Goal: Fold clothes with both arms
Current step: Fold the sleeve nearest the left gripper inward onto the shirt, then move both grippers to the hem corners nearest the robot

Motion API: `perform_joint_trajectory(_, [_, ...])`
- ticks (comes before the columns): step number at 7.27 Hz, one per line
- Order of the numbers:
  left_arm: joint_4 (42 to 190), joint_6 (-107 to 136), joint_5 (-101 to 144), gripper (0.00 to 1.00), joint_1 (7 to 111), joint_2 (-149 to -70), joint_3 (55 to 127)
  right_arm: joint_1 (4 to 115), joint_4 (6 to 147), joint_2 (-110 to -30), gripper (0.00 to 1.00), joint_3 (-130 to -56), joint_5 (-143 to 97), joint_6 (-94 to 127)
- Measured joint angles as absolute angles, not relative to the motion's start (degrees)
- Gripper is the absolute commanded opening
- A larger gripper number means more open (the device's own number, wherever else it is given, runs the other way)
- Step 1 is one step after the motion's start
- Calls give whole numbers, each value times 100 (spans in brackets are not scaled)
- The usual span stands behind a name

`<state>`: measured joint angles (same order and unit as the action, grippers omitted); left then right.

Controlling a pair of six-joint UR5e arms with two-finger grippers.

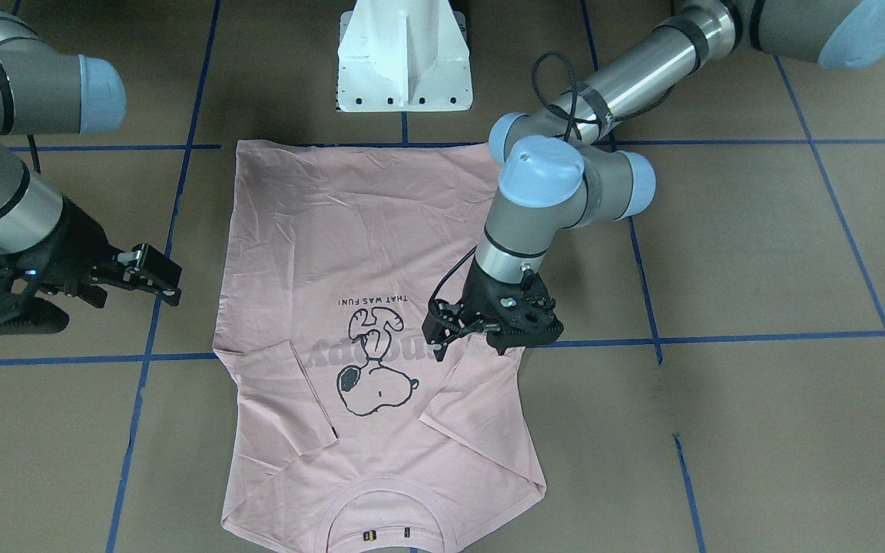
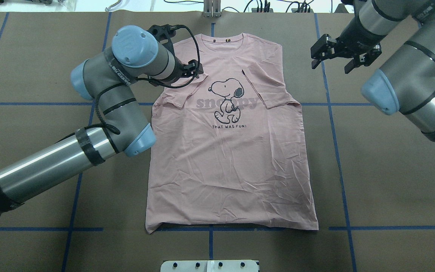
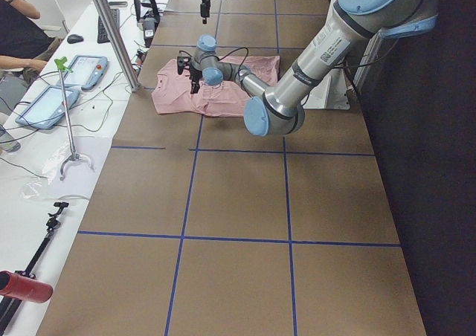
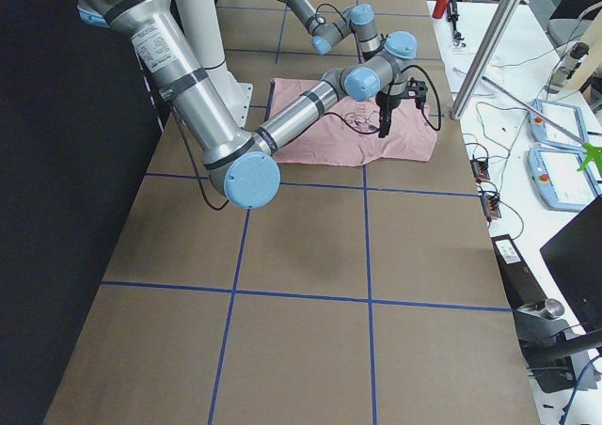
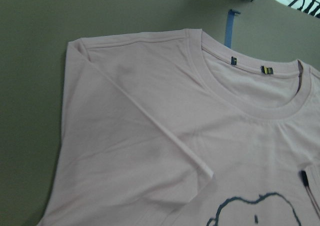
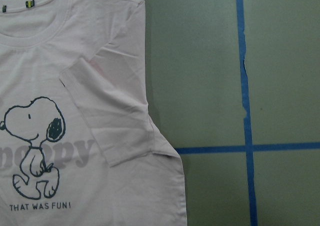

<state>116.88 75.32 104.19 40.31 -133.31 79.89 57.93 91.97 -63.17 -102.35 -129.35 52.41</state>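
Brown table (image 2: 391, 170) with a grid of blue tape lines (image 2: 339, 151); white pedestal (image 1: 404, 61) at the robot's edge. Pink T-shirt (image 2: 232, 162) lies flat in the middle, print side up, collar (image 2: 225, 39) towards the far edge from the robot, hem near the pedestal. Both short sleeves are folded inwards onto the chest: left sleeve (image 2: 178, 92) and right sleeve (image 2: 272, 88), each reaching in next to the Snoopy drawing (image 2: 227, 94). A small black tag (image 2: 243, 71) shows on the right sleeve. Body cloth is lightly wrinkled.

Left gripper (image 1: 488, 339) points down, low over the cuff edge of the left sleeve. It does not touch the cloth, and its fingers are wide apart; the left wrist view shows only shirt shoulder and collar, no fingers.

Right gripper (image 1: 164, 278) hangs off the shirt, well to its right side, above bare table. Its fingers (image 1: 158, 263) are spread apart, nothing between them.
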Motion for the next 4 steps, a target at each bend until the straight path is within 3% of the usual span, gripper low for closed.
perform_joint_trajectory(2, [11333, 7183, 10505, 100, 4040, -12168, 9590, 5065, 9125, -7295, 100, -11544, -12352, 6184])
perform_joint_trajectory(4, [11181, 7113, 10512, 100, 4029, -11139, 10777, 3719, 7967, -8277, 100, -12163, -11240, 7656])
